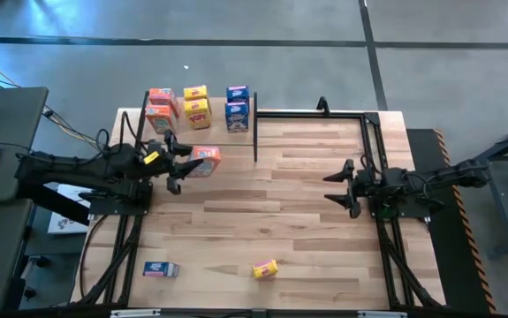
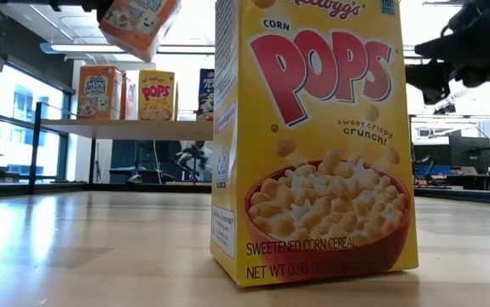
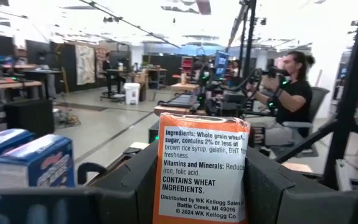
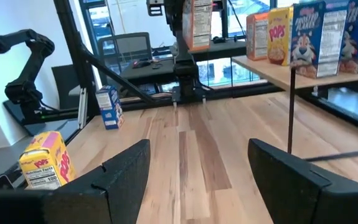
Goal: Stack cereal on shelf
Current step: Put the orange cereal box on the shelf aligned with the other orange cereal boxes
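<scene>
While the left gripper held an orange box pinched between its partly open fingers, it hung above the tabletop near the shelf's front edge, where six boxes already stood in orange, yellow and blue pairs. To my eye the step in hand was carrying this box up to the orange stack at the shelf's left end; it would go best kept level, lifted clear of the boxes already there, lowered squarely onto them and let go only once it sat flat, since a nudge could topple the neighbours. The right gripper waited with fingers spread wide and empty near the tabletop's right edge. A blue box and a yellow box remained by the tabletop's front edge. The yellow one read "Kellogg's Corn Pops, sweet crispy crunch, sweetened corn cereal". The held box's side panel read "Ingredients: Whole grain wheat" and "Contains wheat ingredients"
</scene>
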You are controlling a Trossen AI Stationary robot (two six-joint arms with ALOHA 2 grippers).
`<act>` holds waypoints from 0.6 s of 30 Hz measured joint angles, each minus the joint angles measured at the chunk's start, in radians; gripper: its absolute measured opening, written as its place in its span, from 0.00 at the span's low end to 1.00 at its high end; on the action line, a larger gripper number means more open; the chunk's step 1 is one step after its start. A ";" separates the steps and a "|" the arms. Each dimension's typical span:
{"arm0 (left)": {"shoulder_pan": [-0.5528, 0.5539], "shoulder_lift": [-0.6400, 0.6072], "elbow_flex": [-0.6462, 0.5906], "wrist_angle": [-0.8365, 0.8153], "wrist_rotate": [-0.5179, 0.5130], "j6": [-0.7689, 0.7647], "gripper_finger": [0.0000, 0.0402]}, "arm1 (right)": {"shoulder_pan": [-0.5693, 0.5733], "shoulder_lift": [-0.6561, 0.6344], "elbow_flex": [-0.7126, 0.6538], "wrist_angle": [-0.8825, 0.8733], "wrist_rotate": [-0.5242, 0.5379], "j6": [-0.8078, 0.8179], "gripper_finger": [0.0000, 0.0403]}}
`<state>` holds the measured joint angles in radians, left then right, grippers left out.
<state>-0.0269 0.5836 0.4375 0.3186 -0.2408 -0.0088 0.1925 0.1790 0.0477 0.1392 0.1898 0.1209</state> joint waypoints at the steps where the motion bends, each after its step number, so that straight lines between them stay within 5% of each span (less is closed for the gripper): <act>1: 0.000 -0.003 -0.008 0.001 -0.009 0.004 0.40 | 0.000 -0.004 -0.008 0.001 0.001 0.009 0.65; 18: 0.000 -0.164 -0.158 0.047 -0.127 0.013 0.40 | 0.000 -0.010 -0.038 -0.014 0.002 0.032 0.65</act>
<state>-0.0265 0.4198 0.2800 0.3655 -0.3683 0.0040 0.1925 0.1692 0.0101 0.1254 0.1913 0.1527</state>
